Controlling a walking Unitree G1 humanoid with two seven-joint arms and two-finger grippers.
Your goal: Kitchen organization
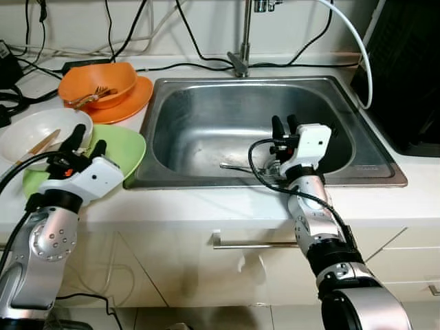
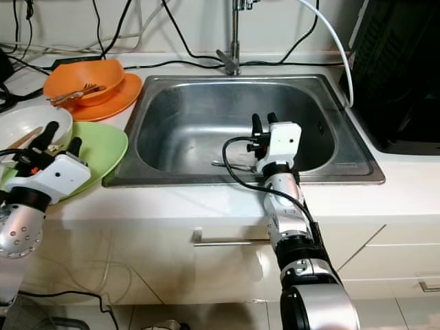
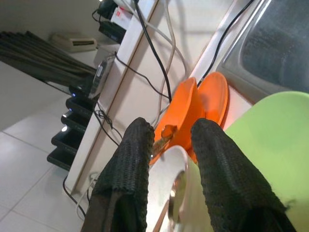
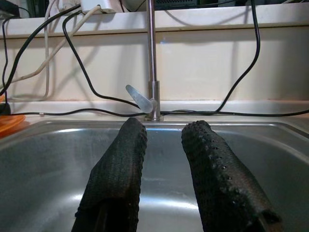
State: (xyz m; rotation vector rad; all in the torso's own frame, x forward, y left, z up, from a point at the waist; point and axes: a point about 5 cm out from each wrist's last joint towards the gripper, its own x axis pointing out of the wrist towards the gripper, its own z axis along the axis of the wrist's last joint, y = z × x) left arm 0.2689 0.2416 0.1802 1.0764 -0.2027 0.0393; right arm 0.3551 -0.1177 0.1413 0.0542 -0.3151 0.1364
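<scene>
Hovering my right gripper [image 1: 284,125] over the sink [image 1: 206,96], fingers slightly parted and empty, I judge I should drop straight onto the utensil [image 1: 237,167] lying on the basin floor. My left gripper [image 1: 88,139], also slightly parted and empty, hangs above the green plate [image 1: 127,148]; the orange bowl [image 1: 110,77] holds a fork [image 1: 93,95].

One steel sink [image 1: 199,103], one faucet [image 1: 242,41], one orange bowl [image 1: 103,81], one orange plate [image 1: 134,100], one white bowl [image 1: 34,130], one green plate [image 1: 127,148], two grippers.
</scene>
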